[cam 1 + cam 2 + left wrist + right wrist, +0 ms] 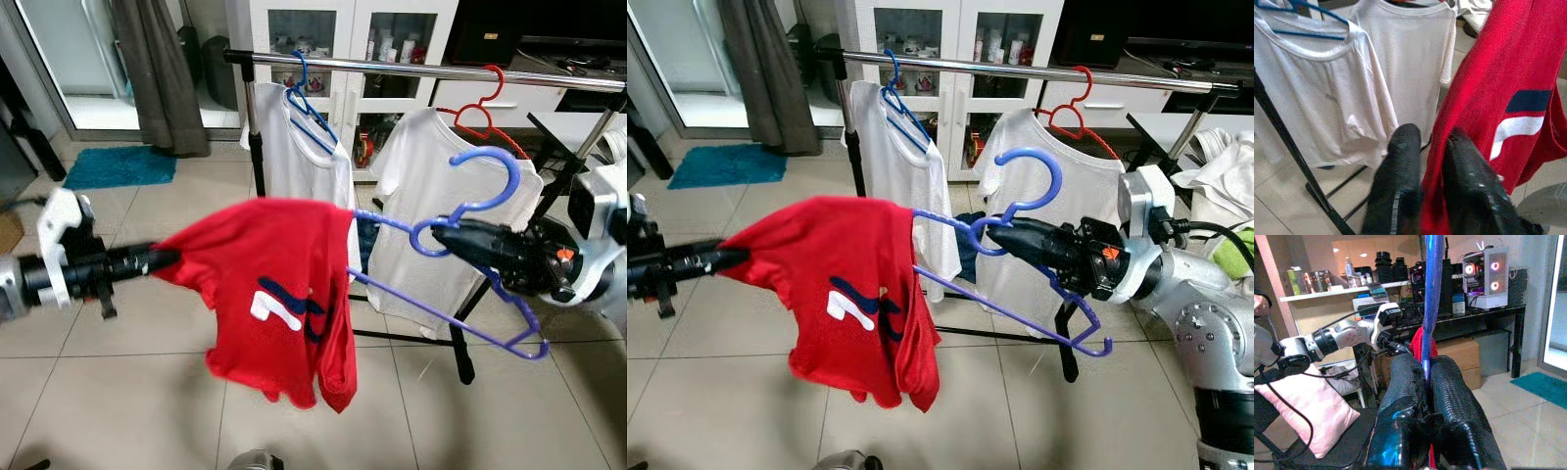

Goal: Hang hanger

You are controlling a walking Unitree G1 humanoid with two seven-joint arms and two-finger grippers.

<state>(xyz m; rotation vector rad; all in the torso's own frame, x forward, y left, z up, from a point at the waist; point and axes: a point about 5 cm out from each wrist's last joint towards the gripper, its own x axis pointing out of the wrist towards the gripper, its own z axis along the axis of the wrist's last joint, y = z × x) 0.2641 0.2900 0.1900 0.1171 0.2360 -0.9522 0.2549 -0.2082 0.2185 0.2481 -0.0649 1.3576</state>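
Observation:
A purple hanger [482,174] is pinched at the base of its hook by my right gripper [443,235], which is shut on it in front of the clothes rack. A red T-shirt [274,294] hangs over the hanger's left arm, while the hanger's right arm [529,338] is bare. My left gripper [165,259] is shut on the red shirt's left edge and holds it stretched out sideways. In the left wrist view the red cloth [1498,73] runs between the fingers [1400,161]. The right wrist view shows the purple hanger [1431,293] rising from between the closed fingers [1449,391].
The metal rail [421,69] runs behind, carrying a white shirt on a blue hanger [309,113] and another white shirt [441,206] on a red hanger [480,113]. The rack's black legs [460,357] stand on the tiled floor. A white cabinet [343,29], grey curtain [157,69] and teal mat [118,164] lie beyond.

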